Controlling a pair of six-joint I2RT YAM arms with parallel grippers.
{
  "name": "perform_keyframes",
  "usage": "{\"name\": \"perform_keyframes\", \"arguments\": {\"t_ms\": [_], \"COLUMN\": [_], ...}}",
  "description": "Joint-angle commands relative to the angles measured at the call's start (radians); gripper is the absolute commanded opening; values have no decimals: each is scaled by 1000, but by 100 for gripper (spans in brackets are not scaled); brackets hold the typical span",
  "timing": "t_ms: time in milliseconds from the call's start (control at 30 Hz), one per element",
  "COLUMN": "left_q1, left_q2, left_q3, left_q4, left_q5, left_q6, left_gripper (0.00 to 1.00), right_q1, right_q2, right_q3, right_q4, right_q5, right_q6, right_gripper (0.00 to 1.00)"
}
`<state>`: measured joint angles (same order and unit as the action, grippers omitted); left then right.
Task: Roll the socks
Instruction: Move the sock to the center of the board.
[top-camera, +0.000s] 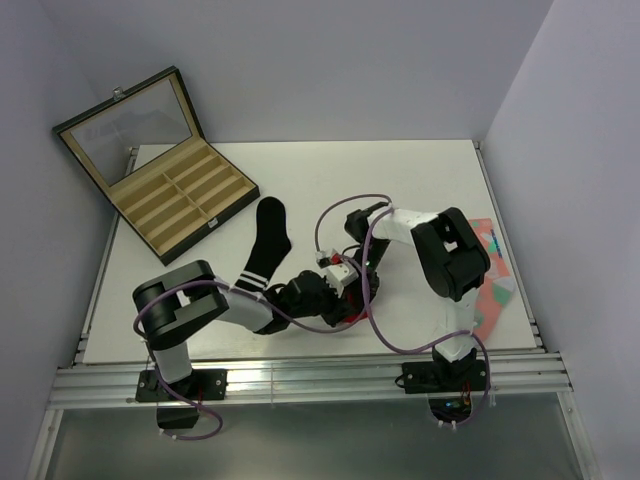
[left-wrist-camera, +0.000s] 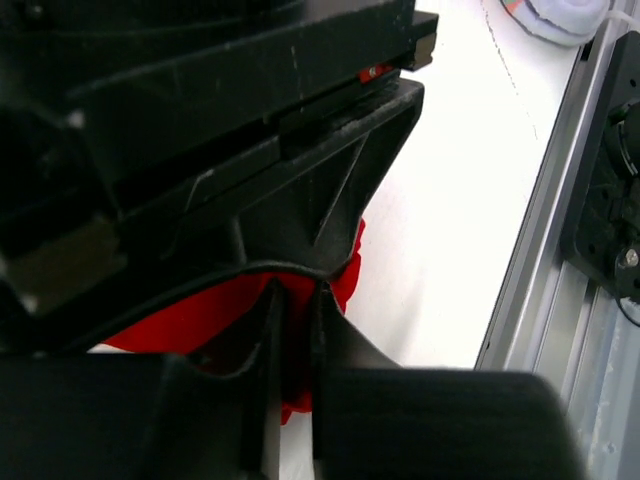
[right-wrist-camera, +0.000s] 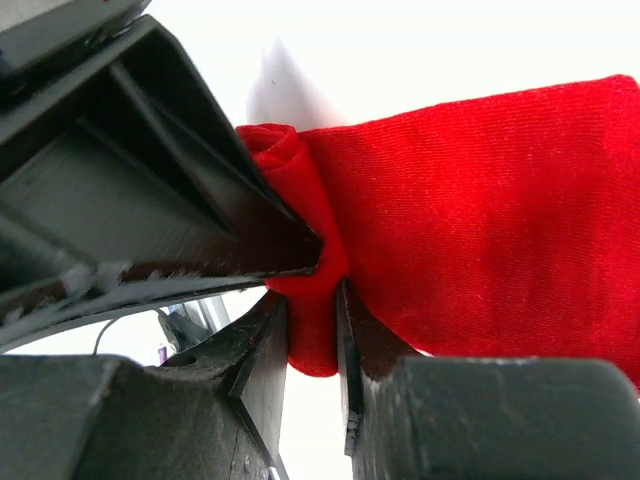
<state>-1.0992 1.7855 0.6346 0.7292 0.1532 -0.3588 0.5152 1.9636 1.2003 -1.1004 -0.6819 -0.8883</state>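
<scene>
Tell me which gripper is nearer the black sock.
Left. The left gripper is close beside the striped cuff of the black sock, pinching the red sock. The right gripper pinches the same red sock from its far side, farther from the black one.

A robotics lab test cell, not a lived-in room. A bare white table (top-camera: 400, 180) is boxed in by plain pale walls (top-camera: 350, 60) at 9, 12 and 3 o'clock. At 6 o'clock an aluminium extrusion rail (top-camera: 300, 385) carries two bolted-down arms, the left arm (top-camera: 180, 310) and right arm (top-camera: 450, 255), trailing exposed purple cables (top-camera: 340, 215). A compartmented display case (top-camera: 165, 200) sits at 10 o'clock.
</scene>
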Motion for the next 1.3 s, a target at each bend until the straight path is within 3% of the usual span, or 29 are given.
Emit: {"name": "perform_keyframes", "arguments": {"t_ms": [0,200,500,833,1100,1267], "left_q1": [-5,5,78,102,127,147], "left_q2": [57,117,149,184,244,279], "left_q3": [49,105,151,235,310,341], "left_q4": [-138,-211,-270,-405,-534,-574], "left_q5": [16,55,160,180,239,304], "left_q6": [1,-29,-85,-111,-112,-135], "left_gripper": [2,0,0,0,0,0], "right_q1": [5,-29,-127,-262,-391,-449], "right_q2": [-38,-98,-167,-265,-371,-468], "right_q3": [-10,-16,24,12,-63,-149], "right_q4": [174,209,159,195,330,343], "right_q5": [-10,4,-56,-111,-51,-70], "right_q6": [22,52,43,80,181,121], "right_gripper": [27,43,53,56,56,55]}}
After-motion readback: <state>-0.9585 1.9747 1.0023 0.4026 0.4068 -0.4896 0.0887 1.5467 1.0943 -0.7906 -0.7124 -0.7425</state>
